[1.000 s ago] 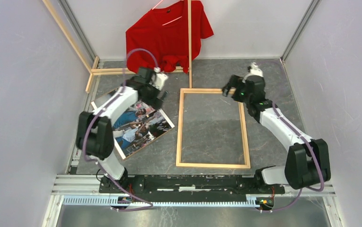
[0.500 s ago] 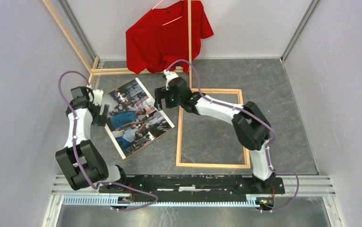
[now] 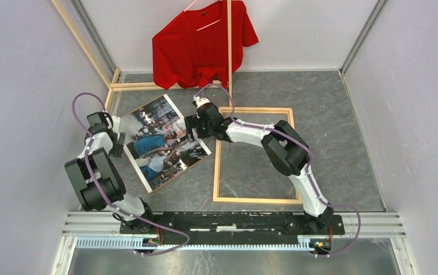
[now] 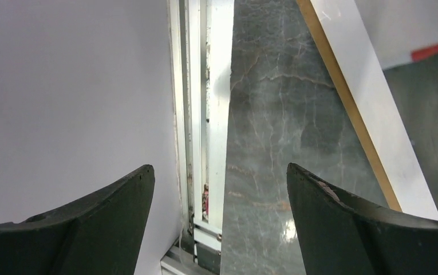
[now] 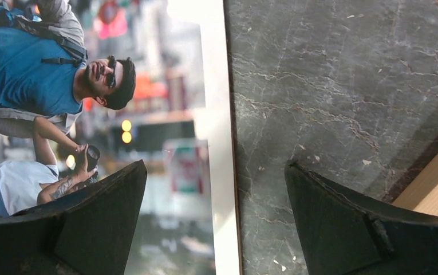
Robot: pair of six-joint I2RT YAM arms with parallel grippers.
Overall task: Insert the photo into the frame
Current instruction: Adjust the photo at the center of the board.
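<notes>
Photo (image 3: 162, 143) lies face up on the grey surface (image 3: 331, 126), in the far-left part, turned at an angle so its corners point at the edges. One corner sits close to the left edge. The opposite corner is just beside the frame (image 3: 257, 200); can't tell if they touch. Frame lies flat right of centre, long sides running near to far, grey surface showing through it. Photo is outside the frame. R arm (image 3: 251, 130) reaches across the frame's left strip near its far-left corner, to the photo's side facing far-right. R jaws are wide. In the wrist view one side hangs over the print (man in blue shirt, sunglasses), the other over bare surface, w/ the white border btwn them. A bit of the frame's wood shows at lower right. Nothing gripped. L arm (image 3: 93, 152) is folded back by the left edge, L jaws by the photo's left corner. They are wide too, nothing btwn them. The wrist view looks along the metal rail (image 4: 216, 114) at the left edge and the white wall (image 4: 73, 86). Red shirt (image 3: 199, 40) hangs on the back wall past the far edge. Thin wood slats (image 3: 148, 86): one lies along the far edge left of centre, one stands upright in front of the shirt, and one leans along the left wall.
</notes>
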